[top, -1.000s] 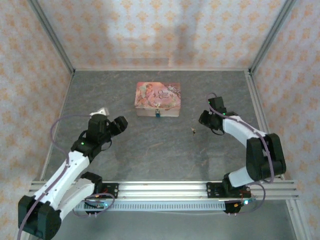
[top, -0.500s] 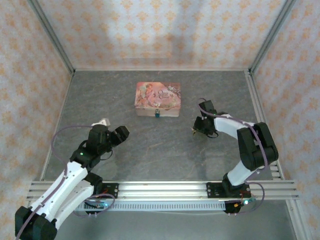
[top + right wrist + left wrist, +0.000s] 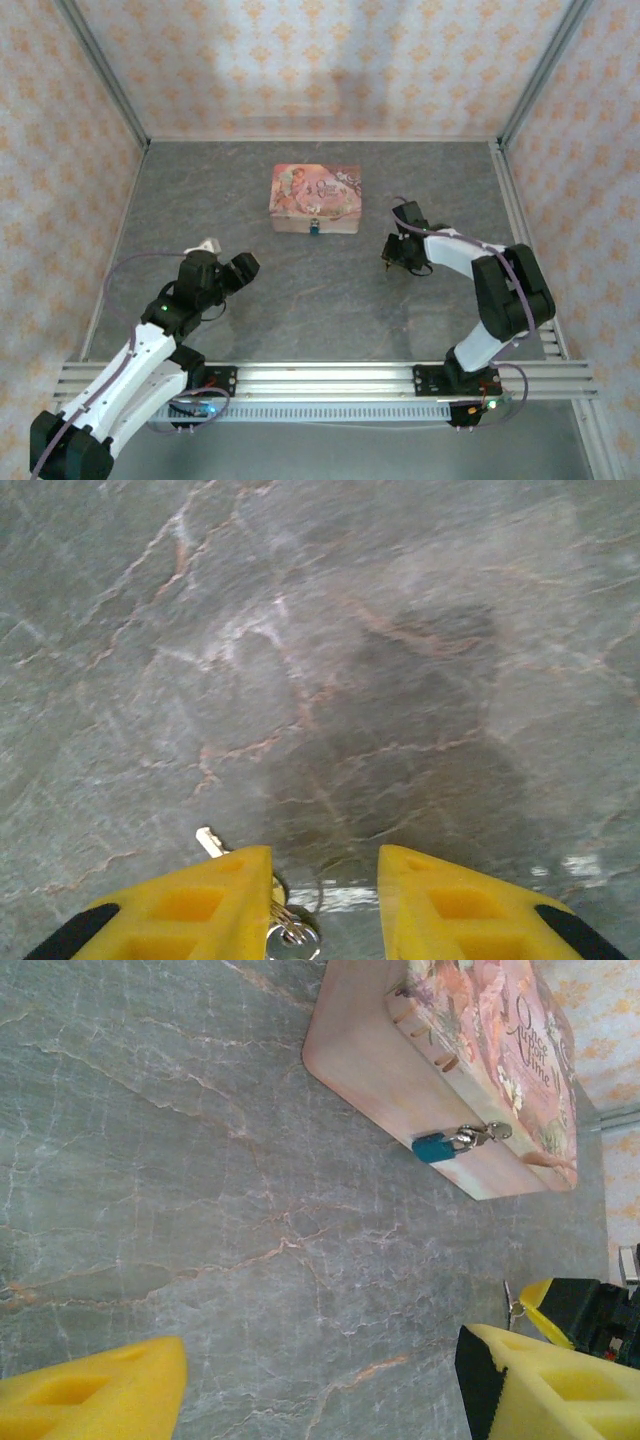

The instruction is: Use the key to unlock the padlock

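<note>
R fingers (image 3: 200, 905) reached 1 key (image 3: 209, 840)

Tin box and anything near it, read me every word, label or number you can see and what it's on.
"Once ... Time": curly script on the lid of the pink tin box, left wrist view; the words between are unclear.
Top view: the lid's lettering is too small to read.
On the padlock: nothing legible.

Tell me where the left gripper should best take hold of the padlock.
Probably the padlock's blue body, coming from in front of the tin box. The body hangs free against the front wall, while the thin shackle is hooked to the box, which blocks any approach from behind.
</note>
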Motion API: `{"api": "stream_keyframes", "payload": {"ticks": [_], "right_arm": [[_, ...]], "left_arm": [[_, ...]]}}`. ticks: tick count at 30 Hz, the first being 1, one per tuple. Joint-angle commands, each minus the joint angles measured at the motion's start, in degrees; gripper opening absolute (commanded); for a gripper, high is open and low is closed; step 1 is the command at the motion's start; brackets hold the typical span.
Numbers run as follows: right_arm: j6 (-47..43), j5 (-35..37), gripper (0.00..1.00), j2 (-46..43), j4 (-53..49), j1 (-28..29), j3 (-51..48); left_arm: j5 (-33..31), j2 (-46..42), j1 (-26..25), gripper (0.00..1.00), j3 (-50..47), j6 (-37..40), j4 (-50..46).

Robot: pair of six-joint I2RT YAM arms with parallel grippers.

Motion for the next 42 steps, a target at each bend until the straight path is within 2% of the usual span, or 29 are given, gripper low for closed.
{"api": "stream_keyframes", "payload": {"ticks": [1, 8, 14, 21, 27, 36, 42], "right_arm": [[-0.3, -0.5, 0.33, 1.1, -0.1, 0.9, 1.5], [-1.3, 0.5, 0.34, 0.5, -1.5, 1.6, 2.1], [-2.3, 2.1, 0.28, 1.4, -3.2, 3.2, 2.7], [-2.8, 4.6, 0.28, 2.5, -4.3, 4.2, 3.2], [-3.5, 6.3, 0.2, 3.8, -5.0, 5.0, 3.6], [-4.2, 7.7, 0.0, 4.7, -5.9, 6.5, 4.6], [-4.7, 6.3, 0.0, 0.3, -5.7, 6.6, 4.9]], "left_arm": [[0.1, -0.3, -0.7, 0.74, -0.7, -0.9, 1.0], [-0.1, -0.9, -0.8, 0.74, -1.1, -1.3, 1.0], [-0.3, -1.1, -0.8, 0.74, -1.6, -1.8, 1.0], [-0.5, -2.4, -0.8, 0.74, -2.1, -2.3, 0.5], [-1.0, -4.0, -0.8, 0.74, -2.3, -2.5, -0.6], [-1.2, -4.7, -0.8, 0.74, -2.6, -3.0, -0.8], [-1.1, -4.5, -1.0, 0.76, -1.8, -3.0, -0.8]]}}
